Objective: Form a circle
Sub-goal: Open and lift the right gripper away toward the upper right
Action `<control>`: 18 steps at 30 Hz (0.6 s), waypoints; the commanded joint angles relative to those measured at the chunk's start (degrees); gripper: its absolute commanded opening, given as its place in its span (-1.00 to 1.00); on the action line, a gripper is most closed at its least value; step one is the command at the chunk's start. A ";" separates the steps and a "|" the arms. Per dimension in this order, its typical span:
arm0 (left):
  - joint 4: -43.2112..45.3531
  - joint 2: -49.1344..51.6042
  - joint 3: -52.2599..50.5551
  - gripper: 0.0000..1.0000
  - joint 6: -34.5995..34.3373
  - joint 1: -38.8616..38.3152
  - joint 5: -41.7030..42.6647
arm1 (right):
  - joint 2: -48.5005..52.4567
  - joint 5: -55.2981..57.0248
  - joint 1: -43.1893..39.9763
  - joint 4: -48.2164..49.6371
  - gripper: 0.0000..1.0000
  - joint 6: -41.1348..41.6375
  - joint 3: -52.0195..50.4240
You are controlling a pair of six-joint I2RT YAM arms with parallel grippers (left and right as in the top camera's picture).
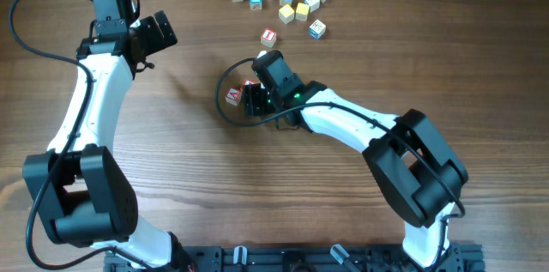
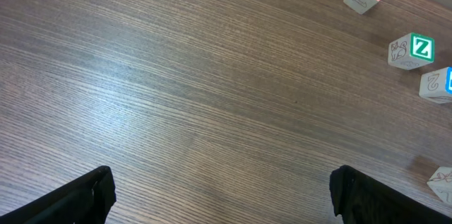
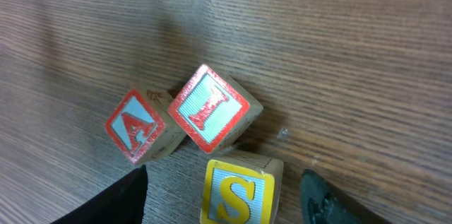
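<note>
Centrally, the right gripper (image 3: pixel 224 185) straddles a yellow S cube (image 3: pixel 239 194), its jaws standing clear of both sides, so nothing is held. Just above it in the wrist view sits a red I cube (image 3: pixel 210 109), which abuts a red A cube (image 3: pixel 138 126). These three begin the circle (image 1: pixel 233 94), at the centre of the overhead frame, though the arm may hide further members. Placement of this cube seems complete. The next move calls for lifting away without nudging it, then fetching from the loose cubes (image 1: pixel 287 2) at upper centre. The left gripper (image 2: pixel 222 185) hangs wide and empty at upper left.
</note>
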 commanded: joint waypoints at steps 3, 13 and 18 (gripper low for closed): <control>0.00 -0.52 0.28 1.00 -0.52 0.07 0.04 | -6.84 6.47 -2.58 -0.37 0.43 -0.96 0.09; 0.00 -0.52 0.28 1.00 -0.52 0.07 0.04 | -6.97 7.69 -13.70 -7.19 0.99 -0.94 0.07; 0.00 -0.52 0.28 1.00 -0.52 0.07 0.02 | -6.97 7.69 -15.80 -7.32 1.00 -0.92 0.07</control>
